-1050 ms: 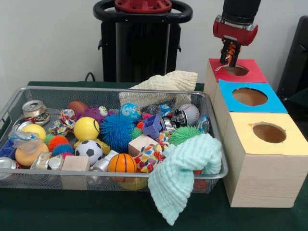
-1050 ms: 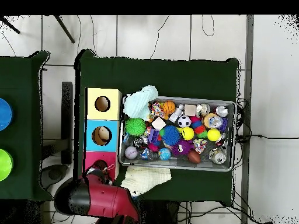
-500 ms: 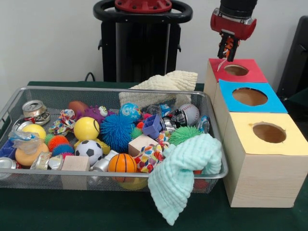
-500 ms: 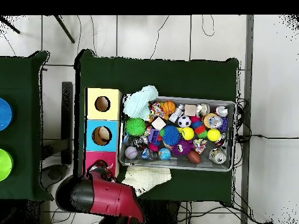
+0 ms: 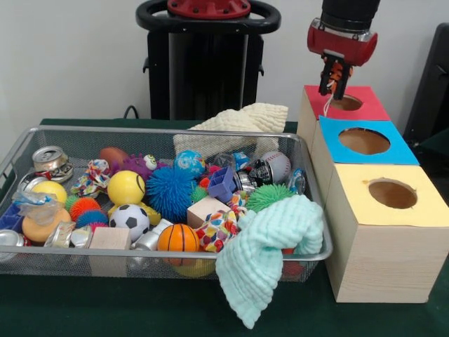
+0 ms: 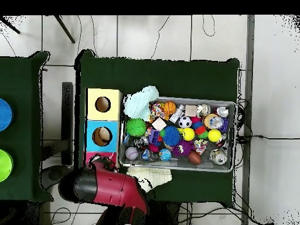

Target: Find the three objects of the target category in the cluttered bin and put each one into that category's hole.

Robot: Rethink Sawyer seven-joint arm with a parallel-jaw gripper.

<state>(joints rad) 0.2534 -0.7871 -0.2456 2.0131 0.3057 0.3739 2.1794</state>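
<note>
While claw (image 5: 332,90) hovers over red box (image 5: 365,107), clamped on a small orange-black item: centre above hole (image 5: 344,103) at box's 12 o'clock, then release.

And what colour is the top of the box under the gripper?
Red top, best in the front view.

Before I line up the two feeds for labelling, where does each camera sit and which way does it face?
Front view: across the table, angled downward, facing the wire mesh bin and three wooden boxes; the red and black arm's gripper hangs over the red-topped box.
Overhead view: above, looking straight down; the arm enters from the bottom edge.
Shared: bin, boxes, mint green cloth.
</note>
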